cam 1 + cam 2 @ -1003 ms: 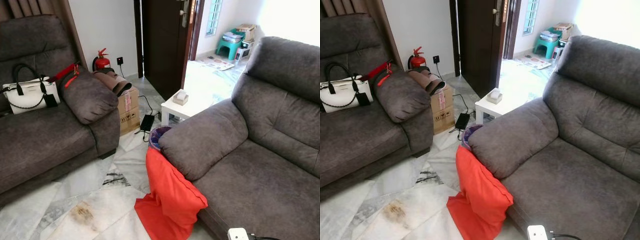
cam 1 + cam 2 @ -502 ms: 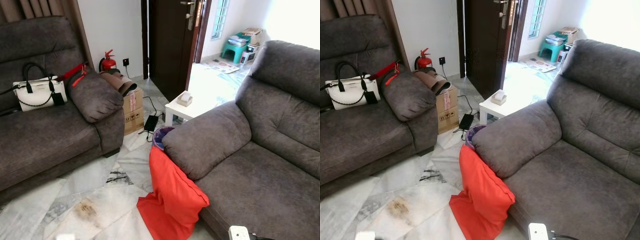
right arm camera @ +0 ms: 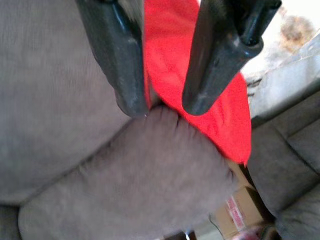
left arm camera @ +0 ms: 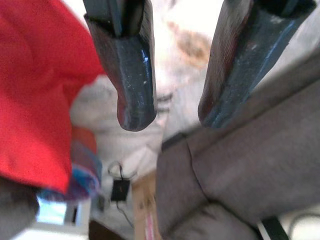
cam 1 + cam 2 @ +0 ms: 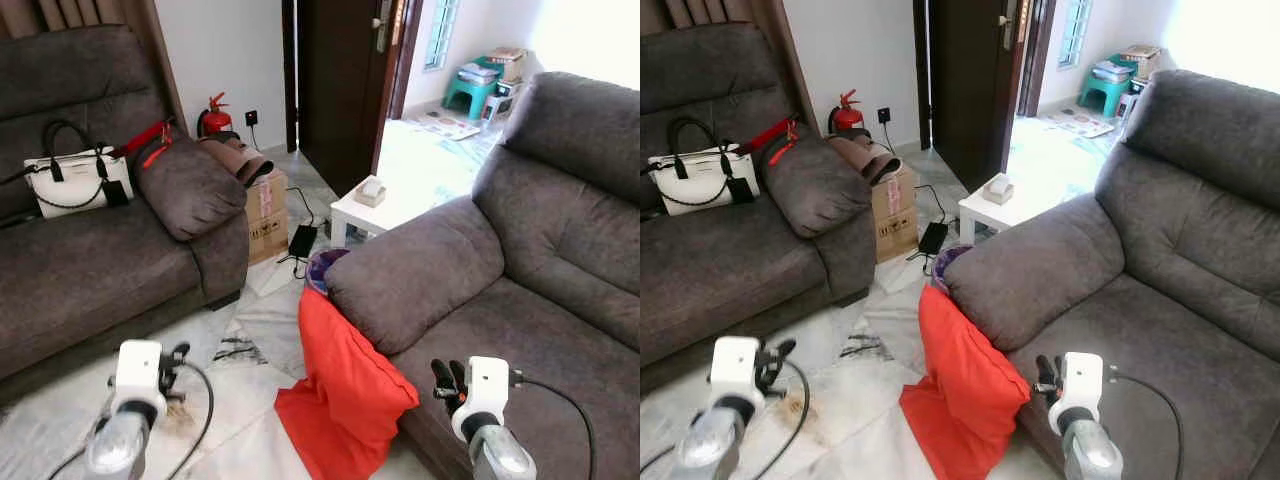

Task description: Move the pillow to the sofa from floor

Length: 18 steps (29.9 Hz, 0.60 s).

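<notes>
Left eye view: red pillow [image 5: 345, 390] bottom centre, propped vs sofa armrest [image 5: 415, 270]; left gripper [image 4: 170, 112] & right gripper [image 3: 162, 107] spread, empty, flanking for pickup.

The pillow [image 5: 345, 385] is bright red-orange, soft and creased, standing tilted on the pale marble floor [image 5: 250, 340] with its upper edge leaning against the armrest of the grey sofa [image 5: 520, 330]. Its lower corner spreads flat over the floor. It lies just ahead of the right tool [image 5: 447, 378], between that and the left tool [image 5: 178, 360], nearer the right one.
</notes>
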{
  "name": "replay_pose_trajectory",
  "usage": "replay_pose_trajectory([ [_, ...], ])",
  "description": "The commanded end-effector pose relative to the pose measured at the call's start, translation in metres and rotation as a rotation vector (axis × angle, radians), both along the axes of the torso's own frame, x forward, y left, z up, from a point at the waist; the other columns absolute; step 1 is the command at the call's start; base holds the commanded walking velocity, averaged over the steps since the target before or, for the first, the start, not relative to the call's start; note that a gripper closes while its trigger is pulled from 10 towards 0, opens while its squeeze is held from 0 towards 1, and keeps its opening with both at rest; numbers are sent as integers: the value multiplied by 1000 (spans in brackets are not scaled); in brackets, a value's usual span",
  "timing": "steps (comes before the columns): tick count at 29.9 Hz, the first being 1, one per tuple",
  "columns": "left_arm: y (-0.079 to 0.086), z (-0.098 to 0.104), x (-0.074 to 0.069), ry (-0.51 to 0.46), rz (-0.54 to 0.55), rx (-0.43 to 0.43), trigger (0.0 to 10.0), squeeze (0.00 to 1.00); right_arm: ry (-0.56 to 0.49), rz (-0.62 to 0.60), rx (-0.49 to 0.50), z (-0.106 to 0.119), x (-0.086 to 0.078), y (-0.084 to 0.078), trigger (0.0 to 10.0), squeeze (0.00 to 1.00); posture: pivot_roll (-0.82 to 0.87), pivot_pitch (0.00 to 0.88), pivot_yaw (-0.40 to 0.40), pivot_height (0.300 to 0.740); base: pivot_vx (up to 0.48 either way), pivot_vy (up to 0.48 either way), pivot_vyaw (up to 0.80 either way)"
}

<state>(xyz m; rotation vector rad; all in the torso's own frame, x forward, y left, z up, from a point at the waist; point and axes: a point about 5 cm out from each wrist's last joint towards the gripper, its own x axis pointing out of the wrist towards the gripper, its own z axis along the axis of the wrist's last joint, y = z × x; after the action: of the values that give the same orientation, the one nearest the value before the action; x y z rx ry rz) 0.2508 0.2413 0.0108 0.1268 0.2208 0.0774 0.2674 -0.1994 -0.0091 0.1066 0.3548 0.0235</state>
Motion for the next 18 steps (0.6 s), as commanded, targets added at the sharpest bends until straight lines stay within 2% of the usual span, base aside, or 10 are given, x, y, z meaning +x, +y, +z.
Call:
replay_pose_trajectory([
  [1,-2,4,1,-27,-11,16,10000,0,-50,26,-4,5,2,6,10000,0,-22,0,52,740,0,0,0],
  [5,-3,1,-4,-20,13,-3,10000,0,-68,34,-28,4,-2,9,10000,0,-30,0,54,740,0,0,0],
  [11,-13,6,6,-34,10,-30,10000,0,-38,4,-12,4,1,9,10000,0,-19,0,48,730,0,0,0],
  [13,-14,7,6,-38,11,-36,10000,0,-42,19,-19,4,2,11,10000,0,-19,0,48,720,0,0,0],
  [15,-14,7,4,-39,12,-35,10000,0,-92,43,-49,9,2,14,10000,0,-29,0,52,710,0,0,0],
  [18,-15,7,4,-37,13,-27,10000,0,-74,22,-38,6,0,12,10000,0,-16,0,50,710,0,0,0],
])
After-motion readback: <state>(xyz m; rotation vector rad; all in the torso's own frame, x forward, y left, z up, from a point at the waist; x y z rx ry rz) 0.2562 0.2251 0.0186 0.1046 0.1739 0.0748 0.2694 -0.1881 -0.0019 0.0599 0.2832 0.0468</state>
